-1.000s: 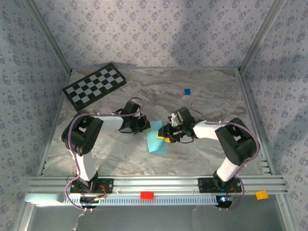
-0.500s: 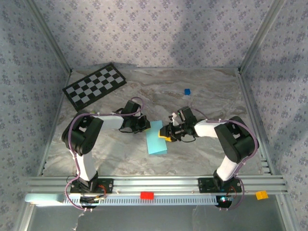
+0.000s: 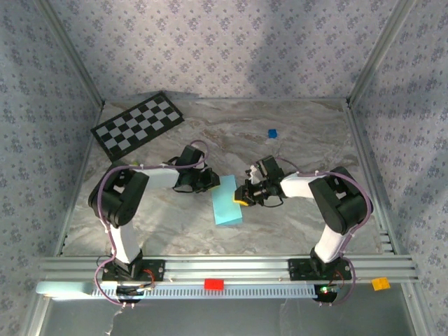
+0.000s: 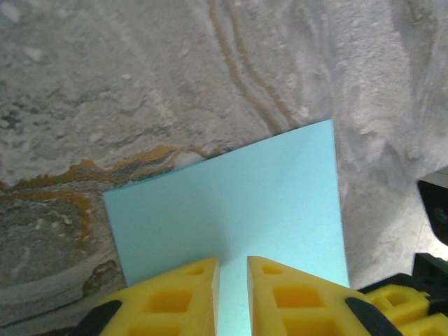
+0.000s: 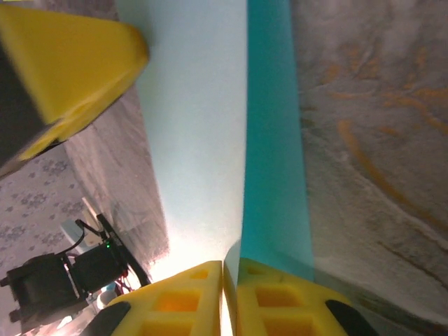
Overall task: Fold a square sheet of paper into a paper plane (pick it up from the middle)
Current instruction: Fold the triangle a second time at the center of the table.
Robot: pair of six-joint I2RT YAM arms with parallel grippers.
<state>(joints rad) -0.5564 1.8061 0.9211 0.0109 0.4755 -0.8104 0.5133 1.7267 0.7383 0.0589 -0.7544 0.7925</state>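
The square sheet of paper [image 3: 227, 204], light sky-blue and folded to a rectangle, lies mid-table between both arms. My left gripper [image 3: 212, 181] sits at its upper left edge. In the left wrist view its yellow fingertips [image 4: 199, 276] stand a narrow gap apart over the paper [image 4: 231, 196], nothing pinched between them. My right gripper [image 3: 240, 197] is at the paper's right edge. In the right wrist view this gripper [image 5: 231, 264] is shut on the paper [image 5: 203, 126], with a pale layer to the left and a darker teal layer [image 5: 276, 154] to the right.
A black-and-white checkerboard [image 3: 137, 124] lies at the back left. A tiny dark-blue cube [image 3: 272, 132] sits at the back right of centre. A red block [image 3: 213, 284] and a yellow block [image 3: 380, 283] rest at the front rail. Patterned walls enclose the table.
The right gripper lowered slightly at the paper's right edge and closed on it. The left jaws parted slightly. The paper now lies as a neater rectangle.
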